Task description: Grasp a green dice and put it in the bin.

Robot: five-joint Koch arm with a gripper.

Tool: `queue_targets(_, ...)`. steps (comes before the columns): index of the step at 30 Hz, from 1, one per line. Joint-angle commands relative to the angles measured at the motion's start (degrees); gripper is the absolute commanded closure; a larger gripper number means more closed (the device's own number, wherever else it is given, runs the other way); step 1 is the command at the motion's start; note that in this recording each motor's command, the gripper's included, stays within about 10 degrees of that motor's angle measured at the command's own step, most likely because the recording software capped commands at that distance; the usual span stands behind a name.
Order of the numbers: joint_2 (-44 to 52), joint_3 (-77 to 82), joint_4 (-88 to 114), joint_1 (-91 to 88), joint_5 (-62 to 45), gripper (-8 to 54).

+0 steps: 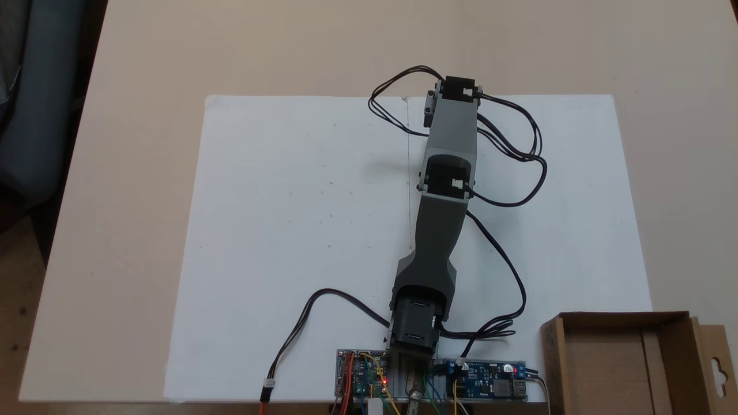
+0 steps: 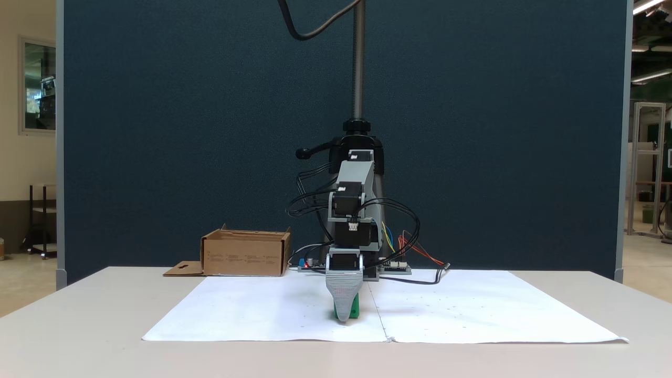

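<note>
Green dice [image 2: 356,312] on white paper [image 2: 262,310] | ribbed grey claw [image 2: 344,314] covers it, opening unclear | cardboard bin [image 1: 622,369] apart

This looked like a lab or workshop hall. A dark blue partition panel [image 2: 210,131] stood behind the pale surface [image 2: 79,325], and beyond it ran ceiling strip lights [image 2: 647,6] and a metal frame rack [image 2: 648,168]. Bare circuit boards [image 1: 432,380] with loose coloured wires sat at the arm's base, a white paper sheet [image 1: 288,230] covered the surface, and a camera pole [image 2: 358,58] rose behind.
</note>
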Motion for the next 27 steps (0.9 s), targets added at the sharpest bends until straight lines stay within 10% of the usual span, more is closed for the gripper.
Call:
queue_targets(1, 1.4, 0.7, -2.0, 0.7, 2.9, 6.8)
queue_targets(17, 1.8, 4.3, -3.0, 0.4, 2.9, 33.2)
queue_targets(27, 10.0, 4.7, -1.1, 0.4, 5.0, 33.3)
